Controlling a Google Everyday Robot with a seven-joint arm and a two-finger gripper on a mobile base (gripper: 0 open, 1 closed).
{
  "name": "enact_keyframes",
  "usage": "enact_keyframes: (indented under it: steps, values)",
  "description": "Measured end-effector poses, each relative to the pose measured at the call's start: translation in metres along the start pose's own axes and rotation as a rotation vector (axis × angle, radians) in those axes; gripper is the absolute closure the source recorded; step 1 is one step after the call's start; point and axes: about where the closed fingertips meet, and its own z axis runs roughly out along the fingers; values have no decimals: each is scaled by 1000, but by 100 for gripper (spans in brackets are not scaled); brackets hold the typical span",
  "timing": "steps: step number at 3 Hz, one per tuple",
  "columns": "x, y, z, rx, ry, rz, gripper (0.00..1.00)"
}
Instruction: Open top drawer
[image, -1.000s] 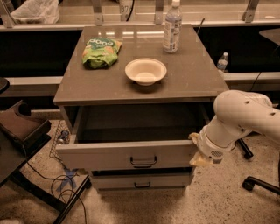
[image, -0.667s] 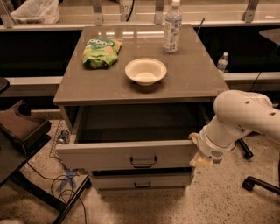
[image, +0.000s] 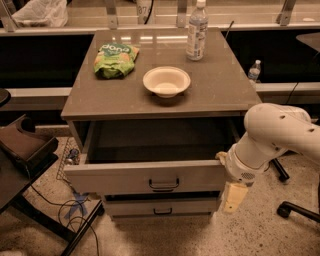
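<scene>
The top drawer (image: 125, 177) of the grey cabinet is pulled out toward me, its dark interior showing behind the pale front. Its small dark pull handle (image: 164, 185) sits at the middle of the front. My gripper (image: 231, 196) hangs at the right end of the drawer front, below the white arm (image: 272, 137), and reaches down past the front's lower edge. It is to the right of the handle and apart from it. Part of the gripper is hidden by the wrist.
A narrower drawer (image: 160, 207) sits closed below. On the cabinet top (image: 220, 90) are a green snack bag (image: 115, 60), a white bowl (image: 166, 81) and a water bottle (image: 197, 31). A dark chair (image: 25, 145) and cables (image: 70, 207) are at left, chair legs (image: 295, 210) at right.
</scene>
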Motion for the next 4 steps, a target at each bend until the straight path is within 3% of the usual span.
enact_keyframes:
  steps: [1, 3, 4]
  values:
    - [0, 0, 0, 0, 0, 0, 47]
    - [-1, 0, -3, 0, 0, 0, 94]
    - [-1, 0, -3, 0, 0, 0, 100]
